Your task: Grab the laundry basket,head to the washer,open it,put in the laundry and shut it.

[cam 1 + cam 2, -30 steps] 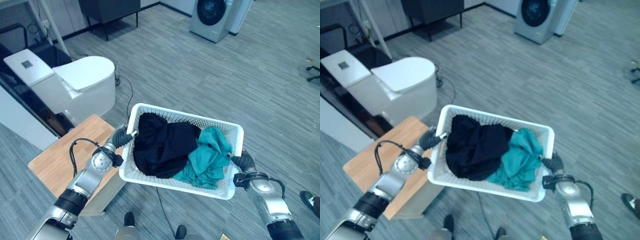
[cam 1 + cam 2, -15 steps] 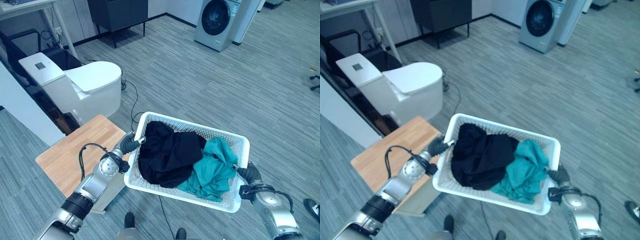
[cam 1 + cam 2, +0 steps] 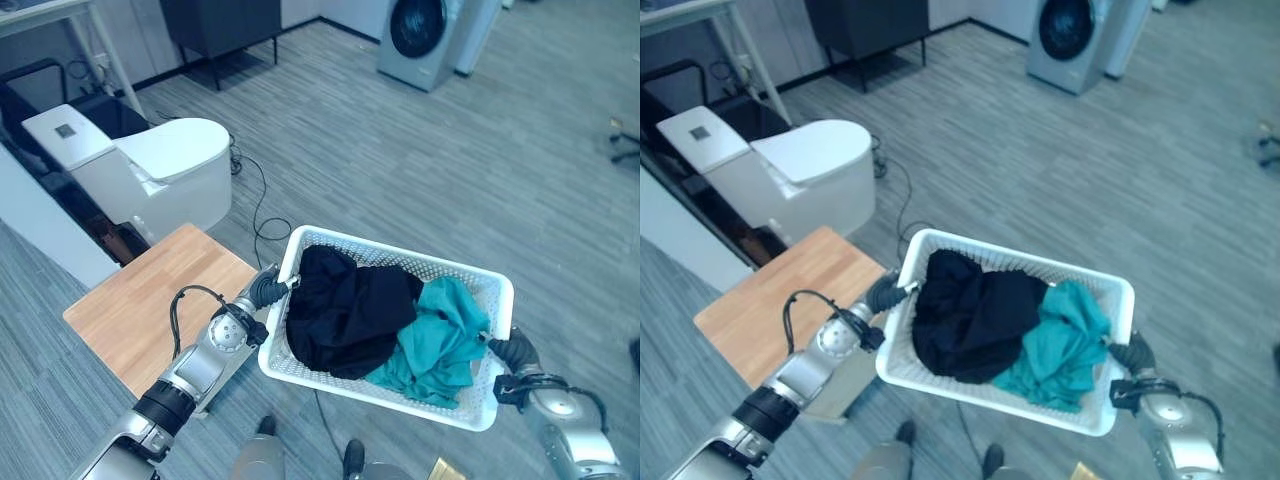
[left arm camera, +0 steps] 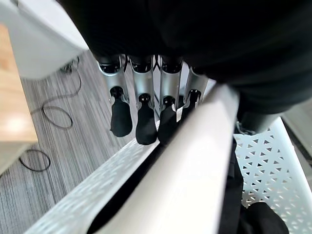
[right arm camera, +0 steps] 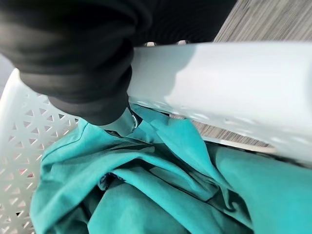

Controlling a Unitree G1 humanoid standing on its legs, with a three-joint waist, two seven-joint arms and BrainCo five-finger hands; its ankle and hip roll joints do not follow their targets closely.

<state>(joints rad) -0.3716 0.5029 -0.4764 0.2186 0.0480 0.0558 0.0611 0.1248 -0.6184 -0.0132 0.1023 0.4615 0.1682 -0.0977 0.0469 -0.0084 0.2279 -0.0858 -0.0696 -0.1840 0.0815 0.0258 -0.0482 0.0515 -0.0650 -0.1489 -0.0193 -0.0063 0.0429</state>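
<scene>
I hold the white perforated plastic laundry basket [image 3: 470,408] crosswise, left robot hand [image 4: 146,109] and right robot hand [image 3: 512,349] hooked over its short ends; the grey front-loading washer [image 3: 418,35] stands far ahead, slightly right.

grey plank floor [image 3: 420,150] | white toilet [image 3: 160,170] | wooden table [image 3: 140,300] | dark cabinet [image 3: 215,25]

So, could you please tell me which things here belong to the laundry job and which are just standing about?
Belonging to the job:
laundry basket
black garment
teal garment
washer
left hand
right hand

Just standing about:
toilet
wooden table
dark cabinet
</scene>
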